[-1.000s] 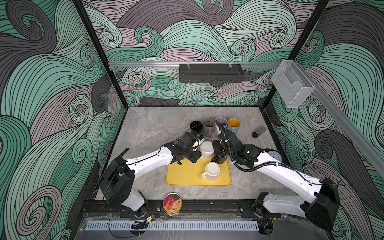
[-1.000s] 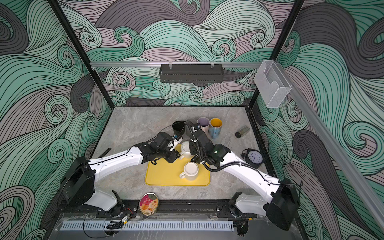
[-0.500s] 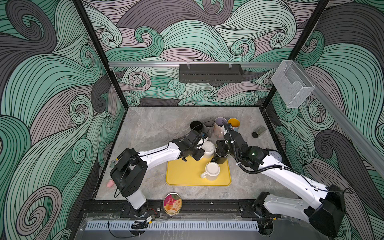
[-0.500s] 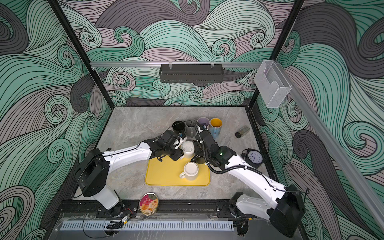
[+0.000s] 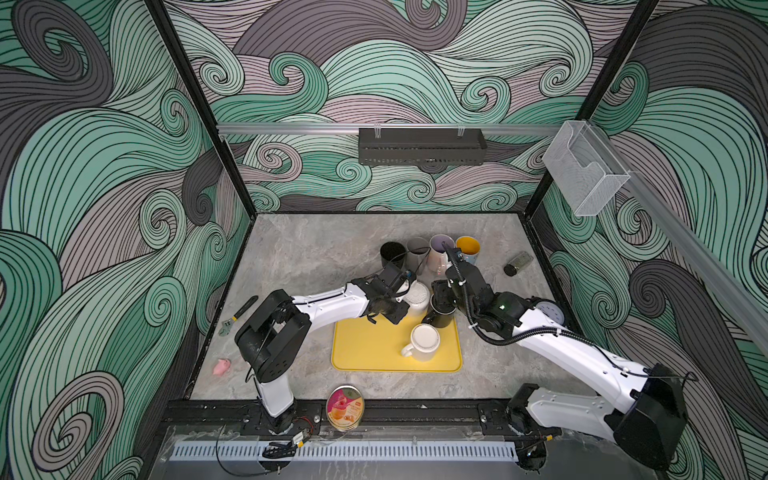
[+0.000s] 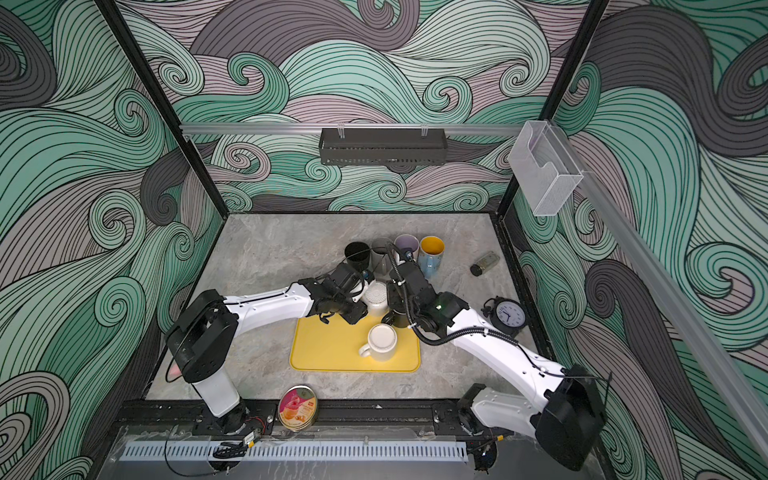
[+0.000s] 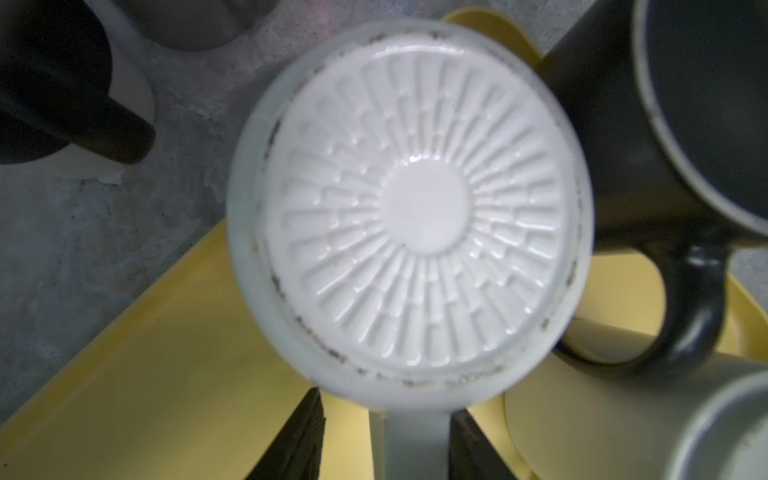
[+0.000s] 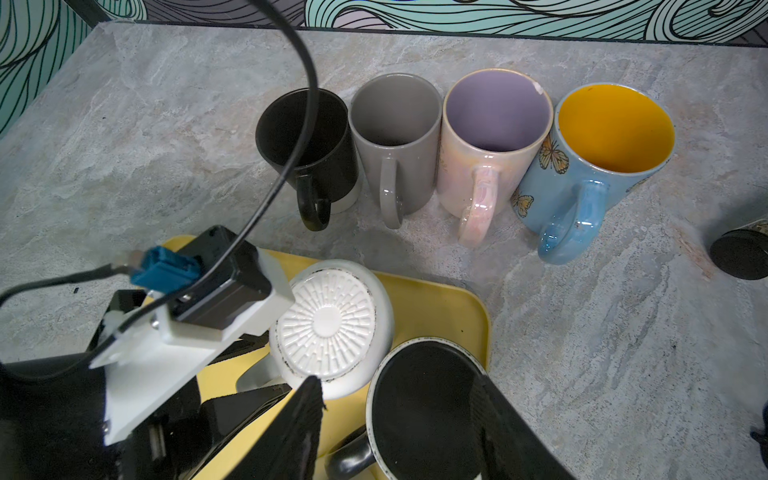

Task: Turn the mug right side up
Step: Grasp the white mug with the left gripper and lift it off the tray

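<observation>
While it stands upside down at the far edge of the flat yellow plastic tray (image 5: 365,349), the white ceramic mug (image 5: 417,296) shows its round, ribbed base upward. Its handle points left toward the left hand (image 7: 386,405). In the left wrist view that hand's two dark fingers (image 7: 299,440) stand on either side of the handle. One lies against it and the other has a strip of yellow showing in between, so the hand is parted around the handle, not clamped on it.

Just right of the white ceramic mug, an upright black mug with a speckled white rim (image 8: 424,407) sits on the tray. The right hand (image 8: 397,382) is over it, with one finger outside on the handle side and the other along the opposite rim. Whether it presses the mug I cannot tell. A cream mug (image 5: 424,343) stands nearer on the tray, apart from both hands.

On the grey stone-look tabletop (image 5: 311,257) beyond the tray, four upright mugs stand side by side in a row with their handles facing near. They are a plain black mug (image 8: 307,137), a grey mug (image 8: 395,133), a pink mug with a lilac inside (image 8: 494,137) and a blue butterfly mug with a yellow inside (image 8: 598,158). A black alarm clock (image 6: 510,313) stands right of the right arm.
</observation>
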Controlling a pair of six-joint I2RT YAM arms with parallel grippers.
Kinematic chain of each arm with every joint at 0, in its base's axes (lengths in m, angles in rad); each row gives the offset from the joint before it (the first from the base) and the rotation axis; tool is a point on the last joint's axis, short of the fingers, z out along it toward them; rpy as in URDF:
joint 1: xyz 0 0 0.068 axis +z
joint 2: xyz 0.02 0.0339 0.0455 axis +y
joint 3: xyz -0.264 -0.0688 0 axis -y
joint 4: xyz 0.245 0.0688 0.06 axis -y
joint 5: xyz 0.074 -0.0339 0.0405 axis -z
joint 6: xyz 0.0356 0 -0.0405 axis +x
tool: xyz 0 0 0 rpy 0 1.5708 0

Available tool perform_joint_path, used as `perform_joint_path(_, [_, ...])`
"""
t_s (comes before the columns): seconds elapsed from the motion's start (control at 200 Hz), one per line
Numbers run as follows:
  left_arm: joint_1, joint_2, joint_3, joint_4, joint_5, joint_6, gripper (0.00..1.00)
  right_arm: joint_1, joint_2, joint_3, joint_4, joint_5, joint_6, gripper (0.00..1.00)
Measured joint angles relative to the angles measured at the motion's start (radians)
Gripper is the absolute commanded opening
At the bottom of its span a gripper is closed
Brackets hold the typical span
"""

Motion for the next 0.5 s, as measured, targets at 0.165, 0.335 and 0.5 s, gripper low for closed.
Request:
perform_joint_path(0.165, [0.000,0.025,0.024,-0.005,0.000,0.001,0.45,0.000,0.000,0.000,0.007,-0.013,0.005,0.59])
perform_joint_path(0.335, [0.000,0.029,0.039,-0.007,0.000,0.001,0.36,0.000,0.000,0.000,0.026,-0.024,0.008,0.59])
perform_joint_path(0.5, [0.000,0.030,0.040,-0.007,0.002,0.004,0.18,-0.001,0.000,0.000,0.035,-0.026,0.008,0.59])
